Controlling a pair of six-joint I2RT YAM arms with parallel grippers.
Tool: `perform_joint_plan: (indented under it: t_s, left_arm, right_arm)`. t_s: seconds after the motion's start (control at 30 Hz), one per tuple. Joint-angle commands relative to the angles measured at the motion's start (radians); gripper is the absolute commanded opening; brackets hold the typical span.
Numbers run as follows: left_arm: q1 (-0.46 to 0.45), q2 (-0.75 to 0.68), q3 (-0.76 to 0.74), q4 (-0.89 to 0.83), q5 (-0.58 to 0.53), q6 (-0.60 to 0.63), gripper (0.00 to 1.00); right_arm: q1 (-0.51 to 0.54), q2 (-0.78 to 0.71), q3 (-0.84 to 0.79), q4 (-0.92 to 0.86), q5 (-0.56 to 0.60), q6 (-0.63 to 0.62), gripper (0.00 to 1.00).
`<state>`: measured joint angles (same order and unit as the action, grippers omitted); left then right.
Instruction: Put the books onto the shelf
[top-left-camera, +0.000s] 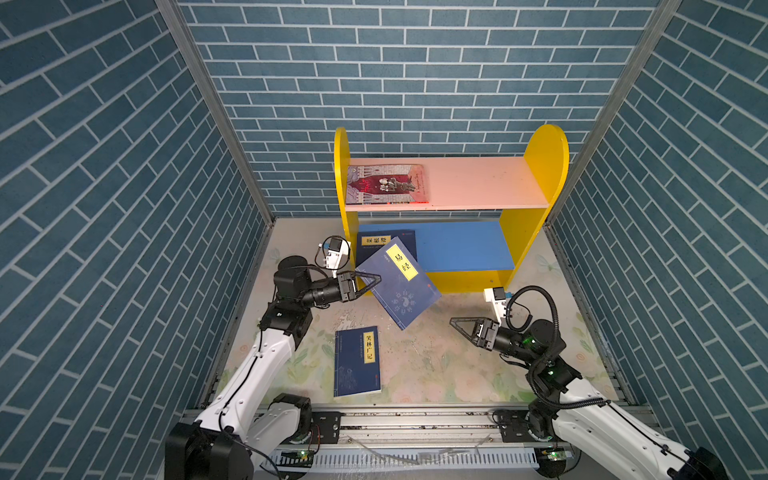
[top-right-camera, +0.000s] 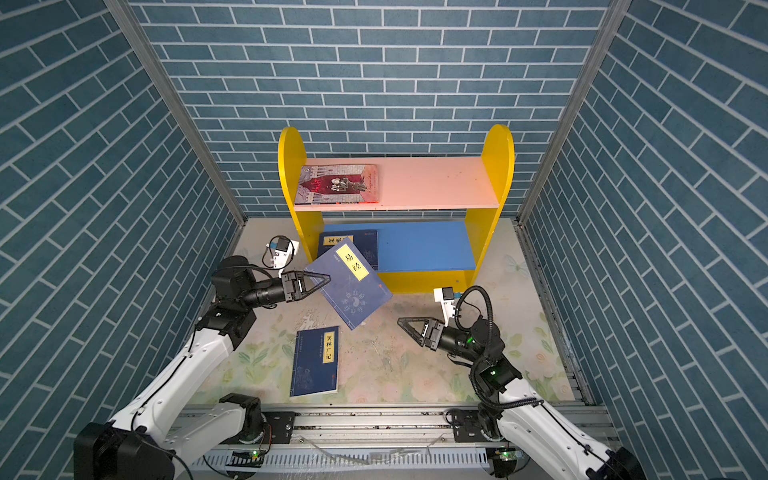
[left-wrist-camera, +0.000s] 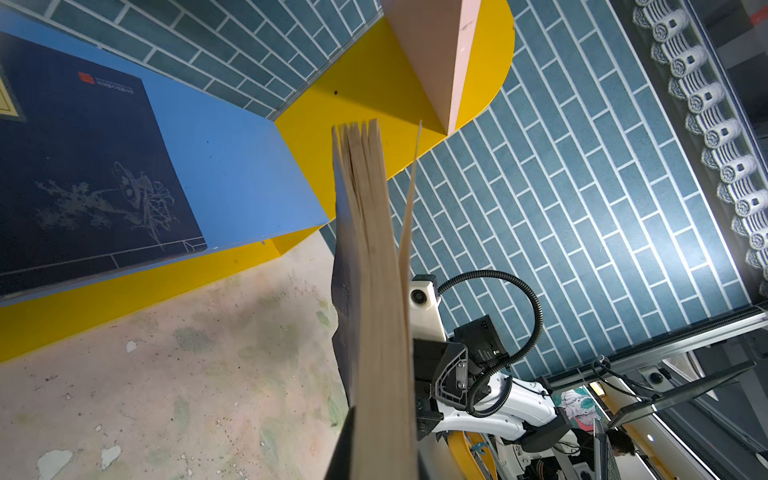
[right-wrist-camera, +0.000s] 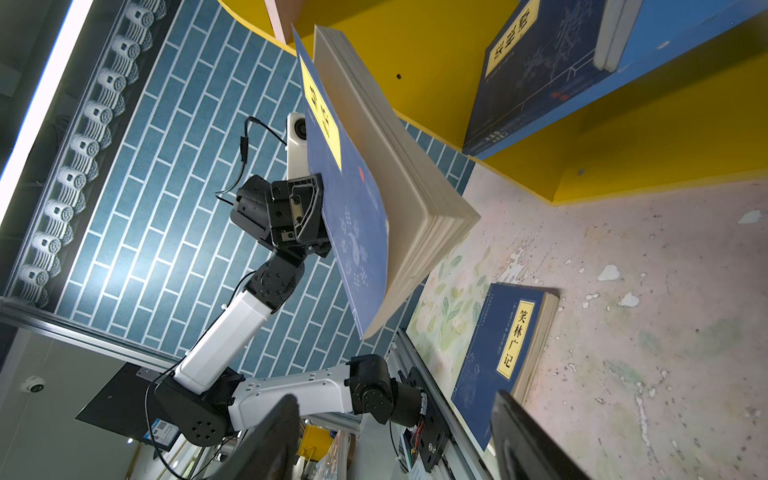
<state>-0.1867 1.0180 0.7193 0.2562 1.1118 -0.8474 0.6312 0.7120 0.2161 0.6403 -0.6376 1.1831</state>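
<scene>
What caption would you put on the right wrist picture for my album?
Left gripper holds a blue book up near the yellow shelf.

Your shelf (top-left-camera: 540, 166) stands at the back edge of the tabletop (top-left-camera: 457, 365). A first book (top-left-camera: 386, 185) lies left on its upper board (top-left-camera: 478, 183), a second book (top-left-camera: 370, 249) left on its lower board (top-left-camera: 461, 245). A third book (top-left-camera: 401, 286) hangs before that in the left gripper (top-left-camera: 374, 279); a fourth book (top-left-camera: 357, 361) lies near the front edge, left of centre.

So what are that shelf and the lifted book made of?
Shelf: probably painted wood or fibreboard, matte; flat, square-cut boards in solid colours. Lifted book: paper, with a thin navy cover that bows away from cream page edges.
</scene>
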Motion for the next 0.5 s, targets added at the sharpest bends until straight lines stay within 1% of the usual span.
perform_joint_plan:
  t_s: [0.0, 0.23, 0.3, 0.37, 0.47]
  left_arm:
    - [0.013, -0.006, -0.005, 0.06, 0.013, -0.011, 0.0]
    - [0.032, 0.021, 0.007, 0.093, 0.022, -0.036, 0.0]
    - [0.042, 0.025, 0.015, 0.101, 0.024, -0.046, 0.0]
    - [0.044, 0.027, 0.014, 0.108, 0.024, -0.057, 0.0]
    - [0.044, 0.032, -0.009, 0.139, 0.016, -0.087, 0.0]
  right_arm:
    - [0.034, 0.044, -0.014, 0.153, 0.067, 0.015, 0.74]
    - [0.088, 0.149, 0.033, 0.215, 0.087, -0.028, 0.74]
    - [0.098, 0.18, 0.042, 0.211, 0.101, -0.038, 0.74]
    - [0.114, 0.209, 0.064, 0.187, 0.105, -0.074, 0.74]
    - [0.126, 0.266, 0.091, 0.216, 0.104, -0.092, 0.74]
